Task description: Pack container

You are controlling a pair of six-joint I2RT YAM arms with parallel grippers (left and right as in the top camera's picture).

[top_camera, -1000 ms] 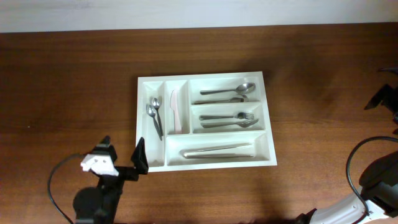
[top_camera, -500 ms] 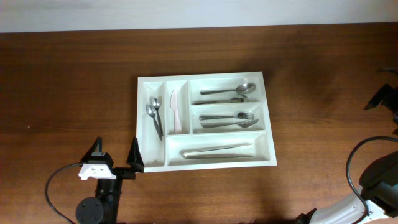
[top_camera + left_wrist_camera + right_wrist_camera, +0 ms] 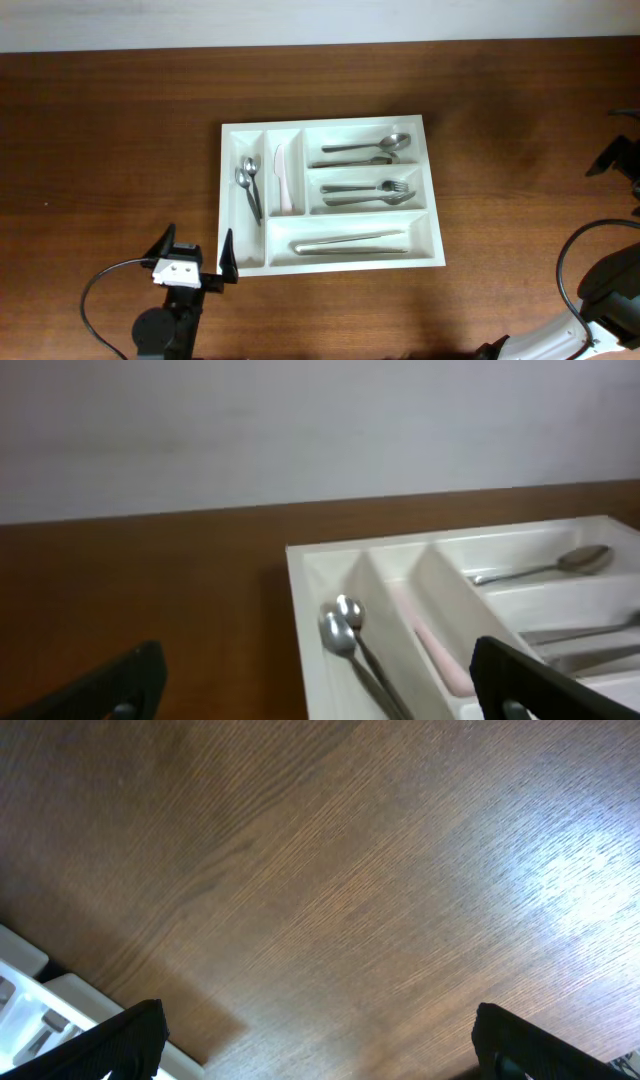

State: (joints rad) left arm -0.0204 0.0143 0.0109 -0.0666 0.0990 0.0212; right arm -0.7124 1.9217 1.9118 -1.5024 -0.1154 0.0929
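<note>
Container (image 3: 350, 262): white tray at the centre of the overhead frame, flat on the table (image 3: 120, 130), with cutlery (image 3: 365, 190) in its compartments.
Left gripper (image 3: 195, 258): lower left of the frame. I read the jaws as wide apart and empty, one finger just beside the tray's near-left corner.
Right gripper (image 3: 320, 1045): jaws spread and empty over the table. The tray corner sits at the lower left of its view.

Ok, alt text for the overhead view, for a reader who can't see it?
A white five-compartment cutlery tray lies on a wooden table, holding small spoons, a pale knife, larger spoons, forks and long utensils in separate sections. The left gripper, open and empty, is just off the tray's near-left corner.
</note>
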